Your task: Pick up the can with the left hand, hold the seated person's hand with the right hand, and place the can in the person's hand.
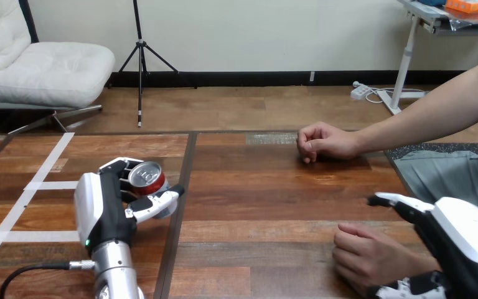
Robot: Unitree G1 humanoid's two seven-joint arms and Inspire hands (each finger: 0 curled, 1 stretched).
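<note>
A red can with a silver top sits at the table's left, just left of the dark seam, its top tipped toward me. My left hand is wrapped round it, fingers behind the can and thumb across its front. Whether the can rests on the wood or is just off it, I cannot tell. At the bottom right my right hand is in the air by the person's near hand, a loose fist on the table. The person's far hand rests as a fist further back, its forearm running off to the right.
White tape lines cross the table's left part. A dark seam runs front to back between the two tabletops. A grey cloth lies at the right edge. Bare wood stretches between the can and the person's hands.
</note>
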